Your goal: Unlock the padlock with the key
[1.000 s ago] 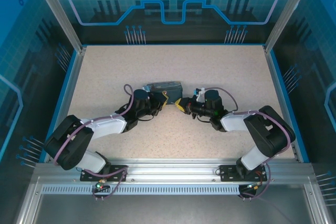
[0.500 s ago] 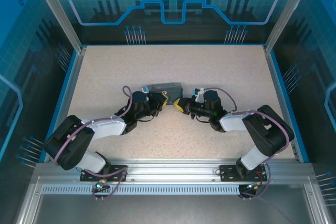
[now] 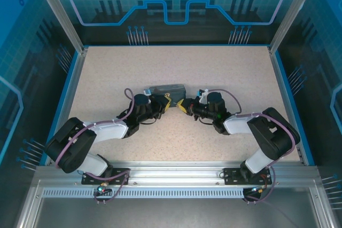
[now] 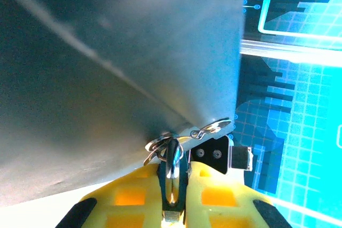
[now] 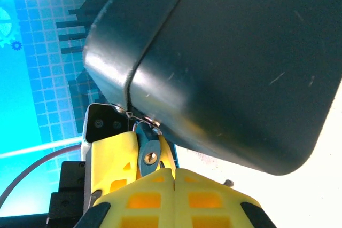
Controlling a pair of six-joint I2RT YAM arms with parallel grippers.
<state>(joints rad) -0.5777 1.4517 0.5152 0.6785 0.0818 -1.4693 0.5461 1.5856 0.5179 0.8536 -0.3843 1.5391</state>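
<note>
The padlock [image 5: 149, 150] is a small blue-grey body with a brass keyhole facing the right wrist camera. It hangs from the metal hasp [image 4: 160, 143] of the dark box [image 3: 166, 87]. My left gripper [image 4: 173, 173] is shut on the padlock [image 4: 172, 158], whose silver shackle stands up between the yellow fingers [image 4: 133, 190]. My right gripper [image 5: 174, 173] is shut, its fingertips pressed together just below and right of the keyhole. The key is hidden. In the top view the left gripper [image 3: 167, 103] and right gripper [image 3: 181, 105] meet at the box's near edge.
The box [image 5: 224, 62] looms over both grippers, standing flat on the table. A tiny grey bit [image 5: 227, 182] lies on the speckled table [image 3: 214, 68]. Blue rails and glass walls [image 3: 283, 78] ring the table, with open surface behind and beside the box.
The box looks the same and neither gripper has noticeably moved. Both grips look unchanged.
</note>
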